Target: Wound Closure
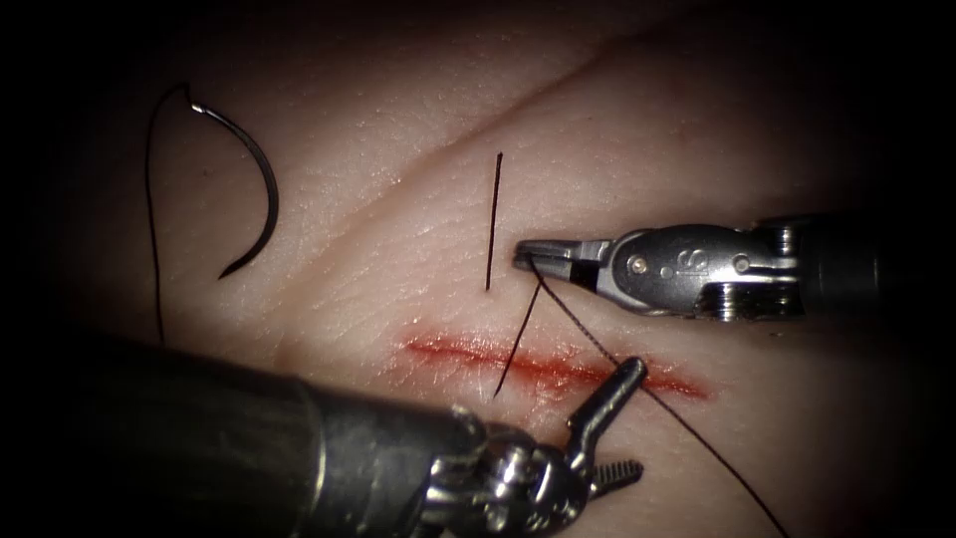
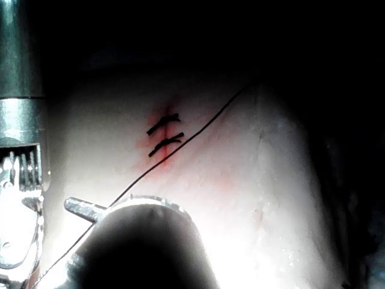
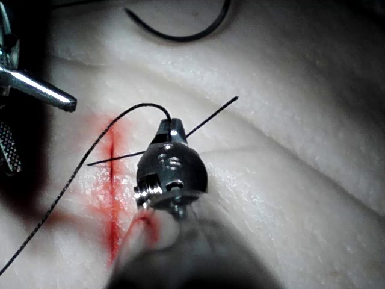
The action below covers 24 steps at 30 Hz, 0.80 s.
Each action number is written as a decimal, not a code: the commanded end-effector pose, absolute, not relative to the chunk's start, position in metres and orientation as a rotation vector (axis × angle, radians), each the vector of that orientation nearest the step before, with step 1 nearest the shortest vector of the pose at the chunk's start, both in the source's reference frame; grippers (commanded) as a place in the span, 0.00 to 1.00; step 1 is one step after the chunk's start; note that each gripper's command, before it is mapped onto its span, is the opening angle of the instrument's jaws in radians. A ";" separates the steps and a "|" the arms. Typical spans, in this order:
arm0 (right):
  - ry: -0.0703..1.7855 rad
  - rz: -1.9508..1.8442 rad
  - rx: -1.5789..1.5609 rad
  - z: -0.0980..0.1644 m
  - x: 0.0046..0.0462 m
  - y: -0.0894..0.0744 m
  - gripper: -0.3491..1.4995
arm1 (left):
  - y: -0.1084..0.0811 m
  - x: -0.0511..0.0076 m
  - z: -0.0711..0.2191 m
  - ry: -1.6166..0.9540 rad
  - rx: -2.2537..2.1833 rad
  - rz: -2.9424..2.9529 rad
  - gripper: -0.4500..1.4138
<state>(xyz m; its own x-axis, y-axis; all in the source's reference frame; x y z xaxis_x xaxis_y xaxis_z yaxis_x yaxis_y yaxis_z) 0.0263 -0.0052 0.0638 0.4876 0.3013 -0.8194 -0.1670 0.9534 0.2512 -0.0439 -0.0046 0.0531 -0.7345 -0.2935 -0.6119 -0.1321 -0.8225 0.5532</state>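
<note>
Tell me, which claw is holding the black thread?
The right claw, the one coming in from the picture's right. It is pinched shut on the thread above the cut. The left claw is spread open over the cut, holding nothing.

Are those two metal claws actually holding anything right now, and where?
The right tool pinches the dark thread at its jaw tips. The left tool is open, holding nothing. The curved steel needle lies loose on the pale tissue.

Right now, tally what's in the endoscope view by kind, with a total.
Pincers: 2, left pincer open, holding nothing; right pincer shut on thread
Needles: 1, needle lying free on tissue
Cuts: 1, cut
Loose thread ends: 1, cut end
Total: 5
</note>
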 end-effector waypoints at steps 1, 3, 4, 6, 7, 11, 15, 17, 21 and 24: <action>1.023 0.286 0.145 0.064 0.0269 -0.005 0.00 | -0.005 -0.0447 0.054 -0.909 1.083 -2.686 0.72; 1.021 0.288 0.145 0.065 0.0270 -0.005 0.00 | -0.005 -0.0453 0.054 -0.926 1.045 -2.663 0.72; 1.020 0.284 0.141 0.065 0.0270 -0.005 0.00 | -0.005 -0.0455 0.054 -0.930 1.037 -2.660 0.72; 1.016 0.297 0.147 0.065 0.0269 -0.005 0.00 | -0.005 -0.0461 0.054 -0.941 1.036 -2.635 0.71; 1.018 0.301 0.153 0.065 0.0269 -0.005 0.00 | -0.005 -0.0463 0.055 -0.945 1.038 -2.625 0.70; 1.018 0.311 0.161 0.065 0.0269 -0.005 0.00 | -0.005 -0.0475 0.056 -0.962 1.047 -2.587 0.69; 1.020 0.312 0.161 0.064 0.0269 -0.005 0.00 | -0.006 -0.0481 0.057 -0.977 1.054 -2.568 0.68; 1.021 0.313 0.161 0.064 0.0269 -0.005 0.00 | -0.006 -0.0482 0.057 -0.978 1.061 -2.562 0.67; 1.020 0.314 0.161 0.064 0.0270 -0.005 0.00 | -0.005 -0.0487 0.058 -0.981 1.087 -2.537 0.65; 1.020 0.314 0.161 0.064 0.0271 -0.005 0.00 | -0.005 -0.0492 0.058 -0.982 1.117 -2.517 0.65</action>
<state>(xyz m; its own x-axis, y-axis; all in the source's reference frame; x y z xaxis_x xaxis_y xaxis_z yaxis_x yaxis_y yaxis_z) 0.0264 -0.0045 0.0636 0.4839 0.3312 -0.8100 -0.1834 0.9434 0.2762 -0.0492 -0.0051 0.0577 -0.6761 -0.4495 -0.5838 -0.0682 -0.7508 0.6570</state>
